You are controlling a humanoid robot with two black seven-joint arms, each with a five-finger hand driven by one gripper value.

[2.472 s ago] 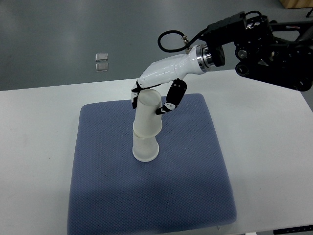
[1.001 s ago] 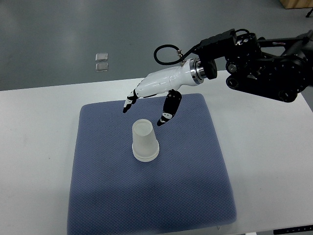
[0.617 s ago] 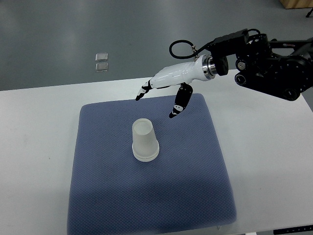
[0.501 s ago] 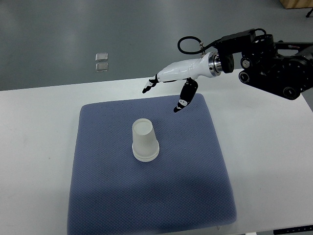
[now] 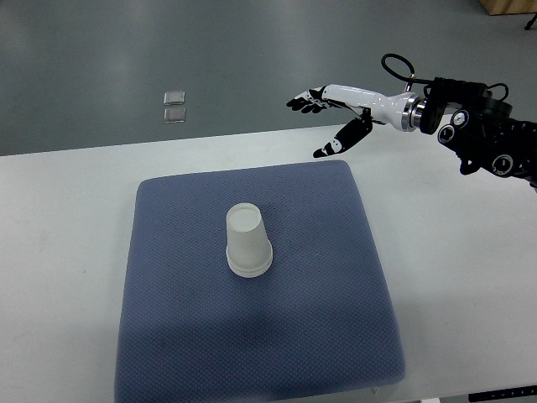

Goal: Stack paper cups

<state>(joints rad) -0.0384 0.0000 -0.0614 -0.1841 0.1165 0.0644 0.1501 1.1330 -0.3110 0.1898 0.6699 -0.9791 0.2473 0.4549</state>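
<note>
Grey floor fills the far part of the top view, with two small pale square plates [image 5: 174, 107] lying on it at far left, one just behind the other. Nearer, a white table [image 5: 59, 252] spans the width of the picture. A blue-grey textured mat [image 5: 319, 319] covers the middle of the table, roughly square, its near edge close to the table's near edge. On the mat, a little left of its centre, stands the stack of paper cups [image 5: 248, 243]: white, upside down, base facing up, wider rim resting on the mat. A second rim line shows near the bottom, so one cup sits nested over another; how many in all cannot be told. The stack stands upright and alone, nothing touching it. The right hand [image 5: 333, 112] shows at far right, above the far edge of the table and well apart from the cups, up and to the right of them. Its shell is white with black fingertips [image 5: 300, 102]; the fingers are stretched out and fanned toward the left, the thumb dropped lower and separate, nothing held between them. The black forearm [image 5: 482, 138] with its cable loop runs off the right edge.
</note>
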